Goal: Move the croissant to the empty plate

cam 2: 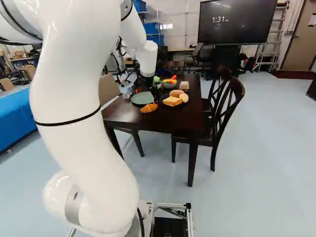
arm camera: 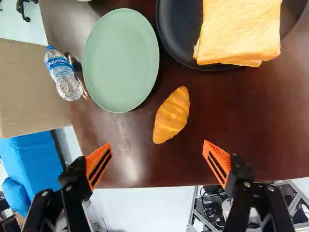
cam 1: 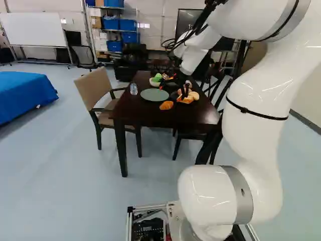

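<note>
Held the black gripper [cam 2: 147, 87] wide open above the dark wooden table [arm camera: 241, 116]. Showed a golden croissant [arm camera: 172, 115] ahead, lying on the wood near the green plate [arm camera: 120, 60].

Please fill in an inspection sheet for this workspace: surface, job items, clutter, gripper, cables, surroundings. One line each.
Surface: dark, glossy table.
Job items: croissant directly on the table, beside the green plate; the plate is empty.
Clutter: water bottle beside the green plate; bread slices on a black plate; a bowl of colourful food farther back.
Gripper: the gripper is open, nothing between its fingers; the croissant lies ahead of them.
Cables: black cables loop off the upper arm.
Surroundings: tan armchair and dark chairs at the table; blue-covered object at the left of the left base view; wall screen beyond.
</note>
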### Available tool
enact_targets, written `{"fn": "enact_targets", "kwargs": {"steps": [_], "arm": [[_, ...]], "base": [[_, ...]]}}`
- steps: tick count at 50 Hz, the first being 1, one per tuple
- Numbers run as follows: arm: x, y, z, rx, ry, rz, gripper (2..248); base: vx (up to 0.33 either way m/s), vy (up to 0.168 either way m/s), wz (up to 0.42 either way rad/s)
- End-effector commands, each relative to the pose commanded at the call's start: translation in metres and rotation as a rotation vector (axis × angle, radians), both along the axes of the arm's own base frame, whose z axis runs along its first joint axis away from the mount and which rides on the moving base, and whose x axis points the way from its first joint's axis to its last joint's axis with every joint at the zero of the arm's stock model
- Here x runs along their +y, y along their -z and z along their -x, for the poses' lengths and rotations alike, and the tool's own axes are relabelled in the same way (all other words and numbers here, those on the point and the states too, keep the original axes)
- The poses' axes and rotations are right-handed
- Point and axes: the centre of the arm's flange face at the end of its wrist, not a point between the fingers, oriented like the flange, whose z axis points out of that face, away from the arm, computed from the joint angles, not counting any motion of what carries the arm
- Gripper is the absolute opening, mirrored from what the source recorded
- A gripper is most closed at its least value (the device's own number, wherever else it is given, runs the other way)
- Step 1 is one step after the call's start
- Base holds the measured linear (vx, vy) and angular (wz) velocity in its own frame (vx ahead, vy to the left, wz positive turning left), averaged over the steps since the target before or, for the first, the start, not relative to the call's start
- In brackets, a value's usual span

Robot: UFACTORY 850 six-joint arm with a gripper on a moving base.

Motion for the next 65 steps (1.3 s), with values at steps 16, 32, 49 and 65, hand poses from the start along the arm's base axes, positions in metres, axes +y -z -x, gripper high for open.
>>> {"fn": "enact_targets", "kwargs": {"steps": [16,32,49,65], "arm": [[0.0000,0.0000,0.0000,0.000,0.000,0.000,247],[0.0000,0.0000,0.0000,0.000,0.000,0.000,247],[0.0000,0.0000,0.0000,0.010,0.036,-0.016,247],[0.0000,0.0000,0.0000,0.048,0.178,-0.077,247]], "base": [[0.000,0.000,0.000],[0.000,0.000,0.000],[0.000,0.000,0.000],[0.000,0.000,0.000]]}}
